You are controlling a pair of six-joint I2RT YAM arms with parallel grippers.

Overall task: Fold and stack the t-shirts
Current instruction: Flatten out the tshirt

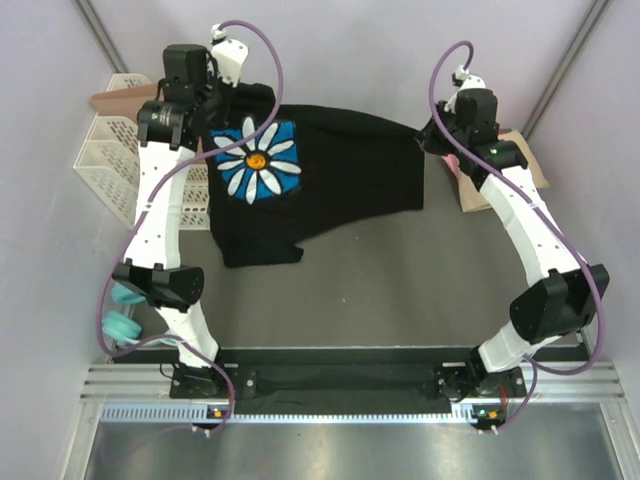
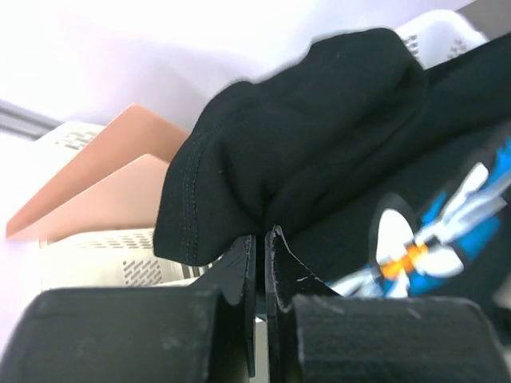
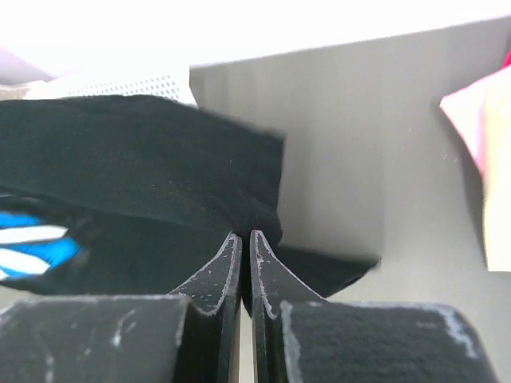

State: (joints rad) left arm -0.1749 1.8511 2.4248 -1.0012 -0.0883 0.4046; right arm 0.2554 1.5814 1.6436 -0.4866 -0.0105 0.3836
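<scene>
Black cloth is pinched by both grippers. The left gripper (image 2: 261, 243) is pressed shut on the far left edge of the black shirt (image 1: 340, 180), and a hem with stitches is seen bunched just above its tips. The right gripper (image 3: 242, 239) is pressed shut on the far right corner of the same shirt. The shirt is held up over the table at the far middle, with its flower print (image 1: 259, 160) facing up, closer to the left side. Its long way runs from left to right, so the far edge is held like a line between the two arms. The rest of the shirt hangs down from both grippers, and one part is stuck out nearer at the left. Neither arm is closer; each is at its own corner. The fold is not yet done. It is judged that the far edge could be brought toward the near side. For that, both ends would need to be moved together, or the cloth would be twisted. A pink shirt (image 1: 453, 163) is seen just beside the right gripper, under a tan folded piece at the far right. A white basket (image 1: 100, 160) is stood at the far left, near the left gripper, and could be bumped.
</scene>
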